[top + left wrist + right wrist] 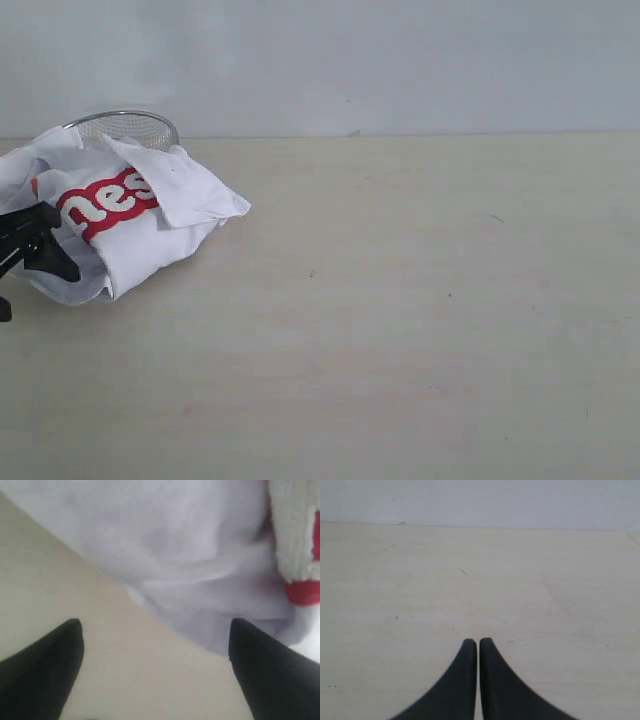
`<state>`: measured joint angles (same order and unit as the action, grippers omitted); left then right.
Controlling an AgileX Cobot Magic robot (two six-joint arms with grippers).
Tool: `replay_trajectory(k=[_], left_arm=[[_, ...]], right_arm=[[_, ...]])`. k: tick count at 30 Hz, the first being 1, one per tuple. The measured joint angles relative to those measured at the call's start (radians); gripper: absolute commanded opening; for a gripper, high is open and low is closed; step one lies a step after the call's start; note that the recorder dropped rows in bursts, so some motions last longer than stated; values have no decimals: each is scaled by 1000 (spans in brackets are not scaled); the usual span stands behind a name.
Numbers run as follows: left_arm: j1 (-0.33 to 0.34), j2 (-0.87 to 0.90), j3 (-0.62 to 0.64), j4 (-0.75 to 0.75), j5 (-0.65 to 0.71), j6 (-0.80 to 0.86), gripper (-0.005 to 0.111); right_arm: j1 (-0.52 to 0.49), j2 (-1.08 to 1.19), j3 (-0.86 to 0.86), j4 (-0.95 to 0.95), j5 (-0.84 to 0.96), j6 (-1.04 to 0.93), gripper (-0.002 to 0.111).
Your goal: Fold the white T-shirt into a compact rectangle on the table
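In the exterior view, the white T-shirt (140,225) of soft cotton with red lettering lies in a crumpled bundle at the far left of the broad, pale beige matte surface (400,320); one flap is folded over its top. The rim of a silver wire-mesh bowl (130,122) shows just behind it. The black left claw (50,243) reaches in from the left edge and meets the bundle's near side. In the left wrist view, its two dark fingertips (75,632) stand wide apart with nothing between them; the shirt's edge lies just beyond them over bare surface. In the right wrist view, the black right claw (478,644) is pressed fully together, holds nothing, and hangs over bare surface well apart from the shirt.
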<state>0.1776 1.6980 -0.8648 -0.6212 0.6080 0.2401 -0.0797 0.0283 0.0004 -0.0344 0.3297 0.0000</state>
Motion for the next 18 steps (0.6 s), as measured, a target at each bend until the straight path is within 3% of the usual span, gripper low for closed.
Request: replay_trajectory(k=[13,18], left_arm=[[0,78,0,-239,-129,264,73],[0,83,0,-324,-149,350,54]], right_arm=[[0,0,0,0,0,0,0],[0,0,0,0,0,0,0]])
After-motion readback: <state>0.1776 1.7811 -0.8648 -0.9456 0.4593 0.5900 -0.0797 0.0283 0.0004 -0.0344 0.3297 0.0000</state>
